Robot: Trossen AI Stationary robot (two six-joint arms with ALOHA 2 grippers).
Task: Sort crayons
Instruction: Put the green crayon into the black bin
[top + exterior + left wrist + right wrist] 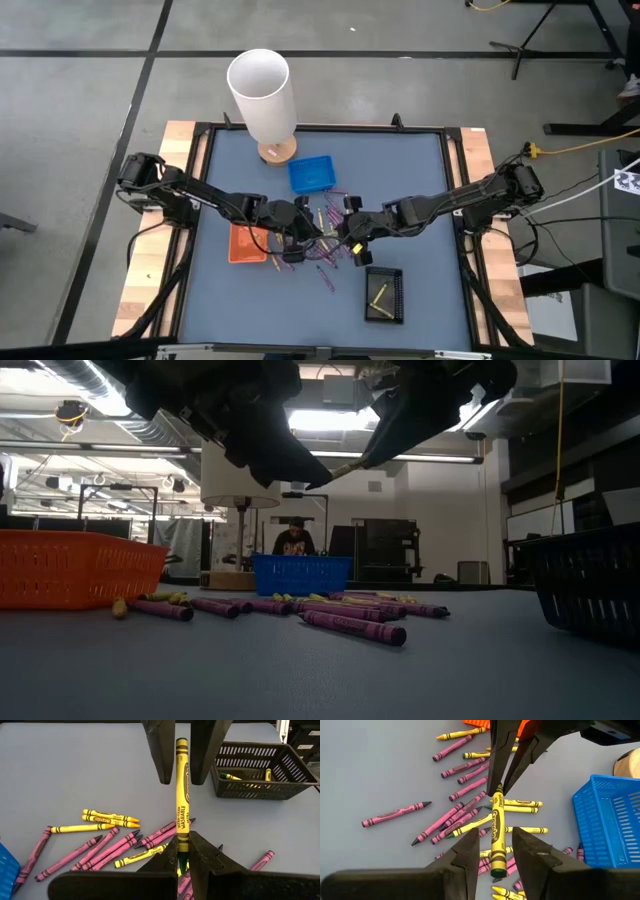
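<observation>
meanwhile, both arms meet over the middle of the blue-grey tabletop [400, 180], above the scattered crayons [325, 262]. the left end effector [312, 236] is clamped shut on one end of a yellow crayon [181, 795], holding it clear of the tabletop. the right end effector [347, 238] faces it from the other side, its fingers [466, 851] standing on either side of the crayon's far end with a gap showing on each side (so parted, not pressing on it as far as the right wrist view shows). below them lies a loose heap of purple-pink crayons [90, 849] and more yellow ones [107, 818], some crossing or touching each other, spread between the three small trays. the orange tray [247, 243] sits just beside the heap on the left arm's side, the blue tray [312, 174] beyond it towards the far edge, and the black tray [384, 295] nearer the front on the right arm's side, with a couple of yellow crayons [378, 296] lying in it. a tall white cylinder on a round wooden base [265, 100] stands at the far edge, near the blue tray. in the low view a person [293, 540] sits in the room well behind the tabletop.
</observation>
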